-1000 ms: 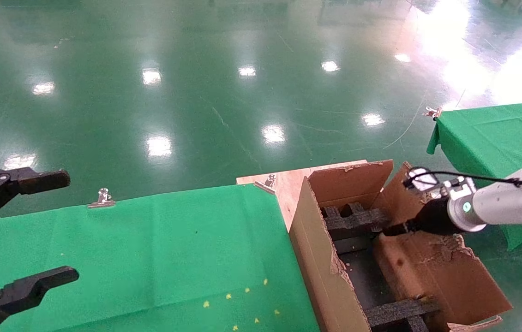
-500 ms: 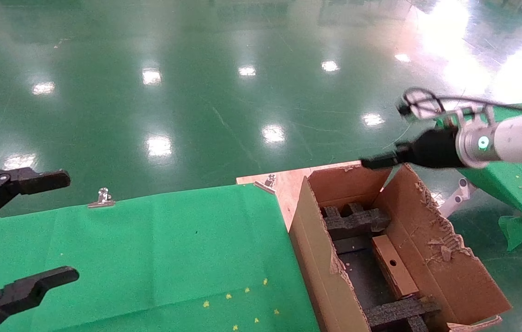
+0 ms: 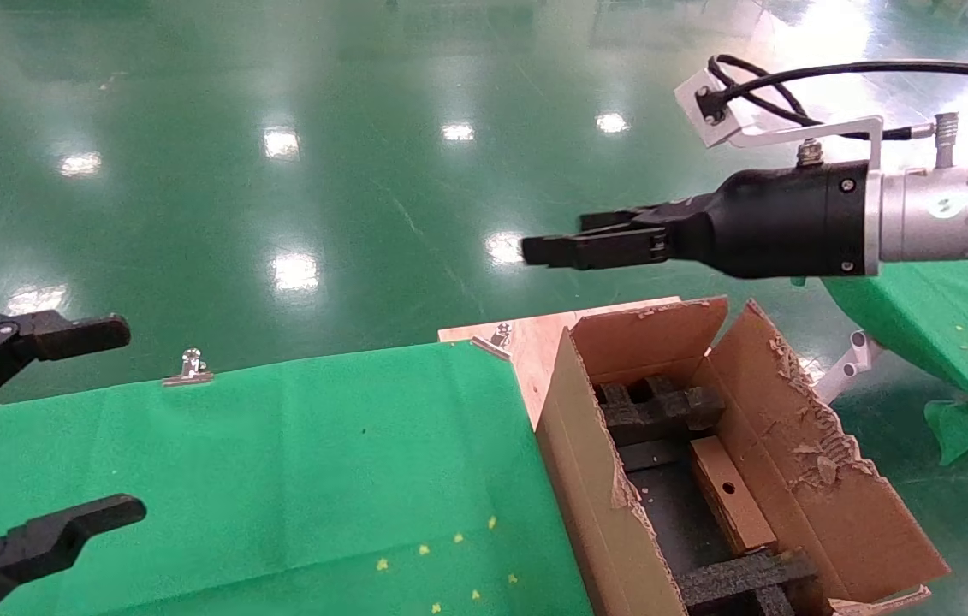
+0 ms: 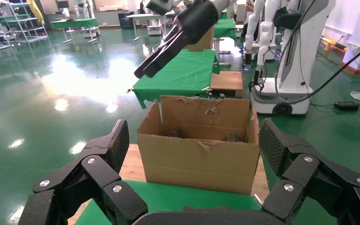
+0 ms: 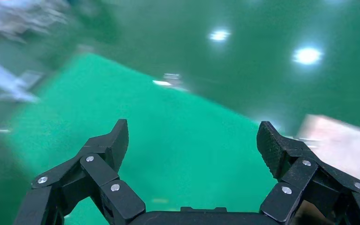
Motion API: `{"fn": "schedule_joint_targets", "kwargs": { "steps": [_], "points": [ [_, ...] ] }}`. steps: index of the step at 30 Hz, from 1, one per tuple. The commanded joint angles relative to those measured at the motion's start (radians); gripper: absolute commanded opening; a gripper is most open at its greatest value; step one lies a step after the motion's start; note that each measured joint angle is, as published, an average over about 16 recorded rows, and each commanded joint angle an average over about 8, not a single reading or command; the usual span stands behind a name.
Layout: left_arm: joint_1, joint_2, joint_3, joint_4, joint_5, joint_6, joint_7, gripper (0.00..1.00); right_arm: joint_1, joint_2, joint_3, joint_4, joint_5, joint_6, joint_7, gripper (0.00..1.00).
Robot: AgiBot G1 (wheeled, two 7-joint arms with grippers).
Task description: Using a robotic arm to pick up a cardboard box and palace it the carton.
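The carton [image 3: 586, 479] stands at the right end of the green table, flaps open, with black foam inserts [image 3: 659, 406] inside. The small cardboard box [image 3: 732, 496] lies inside it between the inserts, round hole facing up. My right gripper [image 3: 535, 250], on the white robotic arm [image 3: 946, 214], hovers well above the carton's far left corner, open and empty; its wrist view [image 5: 192, 136] looks down on green cloth. My left gripper [image 3: 124, 419] is open and empty at the table's left end. Its wrist view [image 4: 194, 136] faces the carton [image 4: 199, 159] and shows the right gripper [image 4: 143, 72] above it.
A green-clothed table [image 3: 278, 445] lies in front, held by a metal clip [image 3: 190, 368], with a bare wooden board [image 3: 535, 338] beside the carton. A second green table [image 3: 946, 316] stands at the right. Other robots [image 4: 295, 47] stand beyond the carton.
My right gripper has risen out of the carton and swung up and to the left. The cardboard box stays lying in the carton. The left arm has not moved.
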Motion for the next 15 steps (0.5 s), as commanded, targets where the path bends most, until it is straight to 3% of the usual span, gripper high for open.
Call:
{"fn": "schedule_joint_targets", "kwargs": {
  "steps": [1,10,15],
  "points": [
    [0.0,0.0,0.0,0.0,0.0,0.0,0.0,1.0,-0.009,0.003,0.022,-0.006,0.063,-0.055,-0.022,1.0],
    [0.0,0.0,0.0,0.0,0.0,0.0,0.0,1.0,-0.021,0.0,0.03,-0.01,0.056,-0.053,-0.024,1.0],
    [0.0,0.0,0.0,0.0,0.0,0.0,0.0,1.0,-0.068,-0.008,0.096,0.002,0.05,-0.077,-0.05,1.0]
  ]
}}
